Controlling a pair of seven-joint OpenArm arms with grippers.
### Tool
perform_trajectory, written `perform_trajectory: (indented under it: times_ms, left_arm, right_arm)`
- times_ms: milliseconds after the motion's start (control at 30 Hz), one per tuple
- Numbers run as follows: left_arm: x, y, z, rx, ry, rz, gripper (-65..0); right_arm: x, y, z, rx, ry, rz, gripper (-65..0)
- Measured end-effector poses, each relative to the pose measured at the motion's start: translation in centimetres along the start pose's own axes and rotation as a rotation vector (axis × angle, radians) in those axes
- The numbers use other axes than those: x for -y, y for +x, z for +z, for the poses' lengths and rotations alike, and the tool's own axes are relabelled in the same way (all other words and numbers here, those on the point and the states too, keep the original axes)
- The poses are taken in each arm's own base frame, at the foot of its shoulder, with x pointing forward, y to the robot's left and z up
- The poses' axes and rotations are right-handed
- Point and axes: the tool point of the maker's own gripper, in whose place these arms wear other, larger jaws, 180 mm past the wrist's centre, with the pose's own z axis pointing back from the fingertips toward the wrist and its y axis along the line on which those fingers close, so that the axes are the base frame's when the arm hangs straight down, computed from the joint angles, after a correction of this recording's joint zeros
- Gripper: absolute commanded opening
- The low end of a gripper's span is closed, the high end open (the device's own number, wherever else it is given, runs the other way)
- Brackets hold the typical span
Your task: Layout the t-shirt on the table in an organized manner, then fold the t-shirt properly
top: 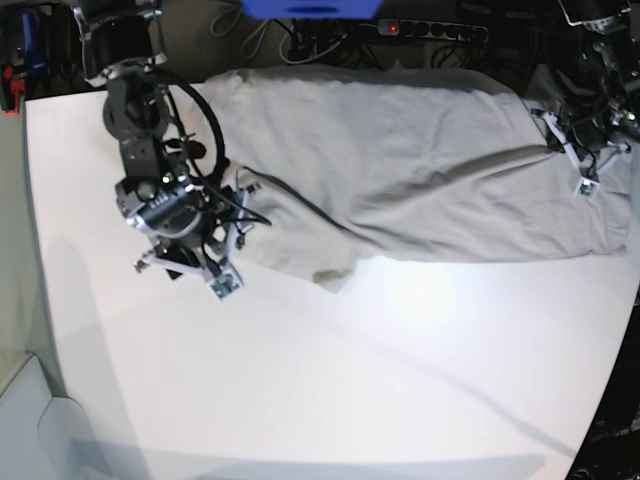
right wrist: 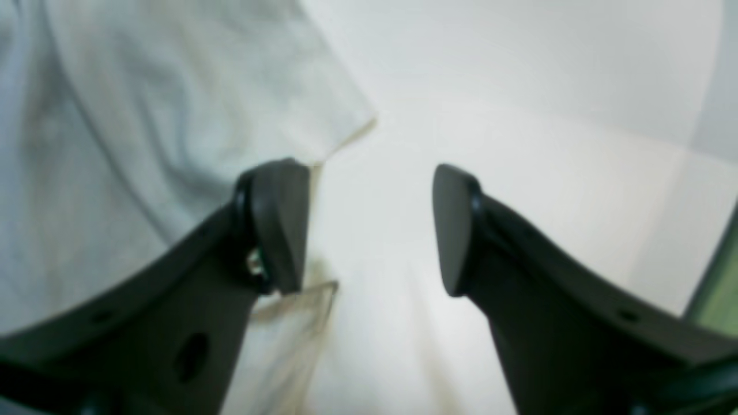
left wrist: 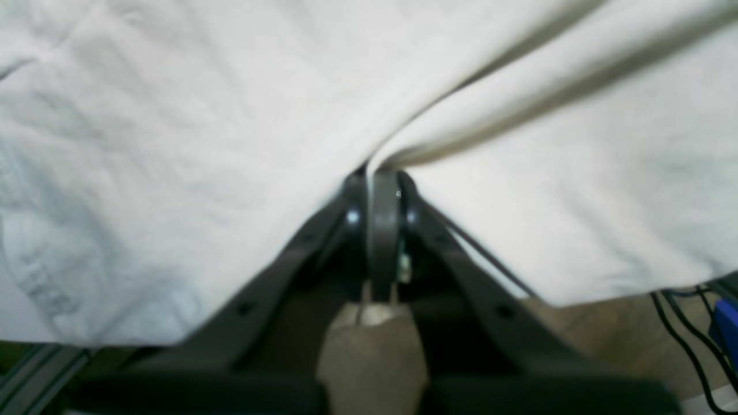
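The light beige t-shirt (top: pixel 400 170) lies spread lengthwise along the far part of the white table (top: pixel 300 380), with a folded corner pointing toward the middle. At the shirt's right end in the base view, my left gripper (left wrist: pixel 383 173) is shut on a pinch of its cloth (left wrist: pixel 230 144), and creases run out from the pinch. My right gripper (right wrist: pixel 369 225) stands open at the shirt's left end. Only bare table (right wrist: pixel 519 86) shows between its fingers, and a shirt edge (right wrist: pixel 173 115) lies just beside its left finger (right wrist: pixel 279 219).
A power strip (top: pixel 430 28) with cables and a blue object (top: pixel 310 8) sit beyond the table's back edge. Under the lifted cloth in the left wrist view, floor and black cables (left wrist: pixel 680 323) show. The right arm's body (top: pixel 165 205) stands over the table's left part.
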Motion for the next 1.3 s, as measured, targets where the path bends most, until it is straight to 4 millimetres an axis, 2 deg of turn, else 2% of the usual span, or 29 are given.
perform_trajectory:
  times_ms: [67, 167, 233, 333, 467, 600, 667, 767, 1033, 1300]
  left_arm:
    - [0.0, 0.1, 0.0, 0.002, 0.001, 0.0, -64.7]
    - [0.0, 0.1, 0.0, 0.004, -0.002, 0.001, -64.7]
    - [0.0, 0.1, 0.0, 0.004, -0.002, 0.001, -64.7]
    - [0.0, 0.1, 0.0, 0.004, -0.001, 0.001, -64.7]
    - [0.0, 0.1, 0.0, 0.004, -0.002, 0.001, -64.7]
    - [0.0, 0.1, 0.0, 0.004, -0.001, 0.001, -64.7]
    - [0.0, 0.1, 0.0, 0.004, -0.001, 0.001, -64.7]
    - [0.0, 0.1, 0.0, 0.005, -0.003, 0.002, -64.7]
    - [-0.1, 0.4, 0.0, -0.005, 0.001, 0.001, -64.7]
    - [-0.2, 1.5, -0.1, 0.005, 0.006, -0.001, -64.8]
  right_arm:
    - [-0.5, 1.6, -0.3, 0.029, 0.014, -0.022, -48.1]
    - [-1.9, 3.0, -1.4, 0.034, 0.059, -0.056, -64.6]
    - [-2.8, 3.6, -2.3, 0.026, 0.087, -0.077, -65.0]
    - [-3.6, 3.3, -3.8, -0.02, 0.116, -0.092, -65.0]
    - [-4.1, 2.4, -5.7, -0.087, 0.143, -0.102, -65.0]
    - [-4.2, 1.8, -7.6, -0.081, 0.154, -0.113, -65.0]
    - [-4.9, 0.6, -8.7, -0.1, 0.175, -0.125, -65.0]
    - [-4.7, 1.1, -10.3, -0.077, 0.185, -0.148, -65.0]
    - [-3.2, 4.3, -13.5, -0.01, 0.191, -0.181, -65.0]
    - [-2.0, 6.6, -14.7, 0.045, 0.183, -0.188, -65.0]
